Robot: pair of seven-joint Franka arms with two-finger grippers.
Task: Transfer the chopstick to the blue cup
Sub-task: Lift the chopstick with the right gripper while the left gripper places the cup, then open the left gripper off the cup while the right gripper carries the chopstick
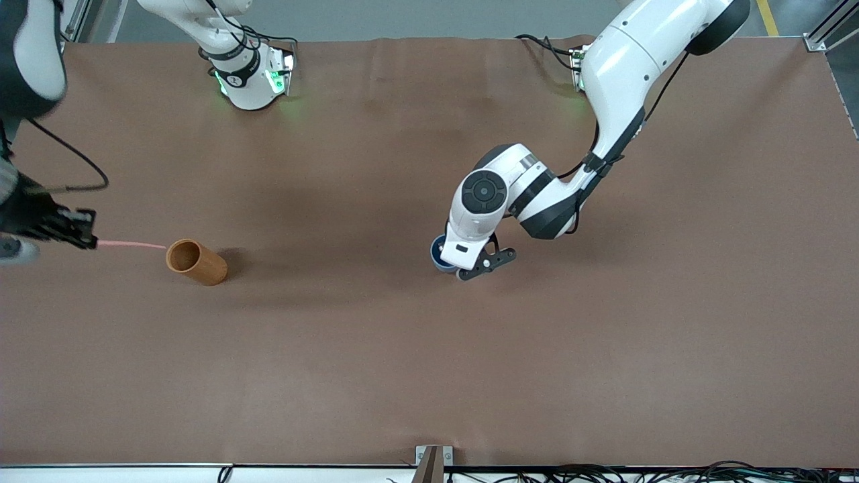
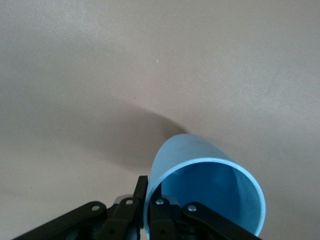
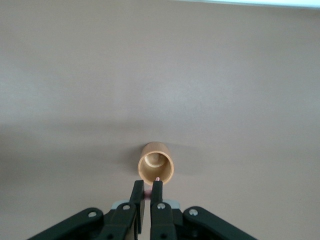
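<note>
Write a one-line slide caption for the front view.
Right gripper holds the chopstick beside the brown cup; left gripper grips the blue cup.

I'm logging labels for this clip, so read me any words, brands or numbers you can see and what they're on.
No readable text in any view.
Right arm's base: a small dark mark, too small to read.
Blue cup, brown cup and chopstick: plain, unmarked.

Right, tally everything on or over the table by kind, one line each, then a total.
Cups: 2, the blue cup gripped at its rim by the left gripper, and the brown wooden cup on the table.
Chopsticks: 1, the pink chopstick held by the right gripper.
Grippers: 2.
Total: 5.
</note>
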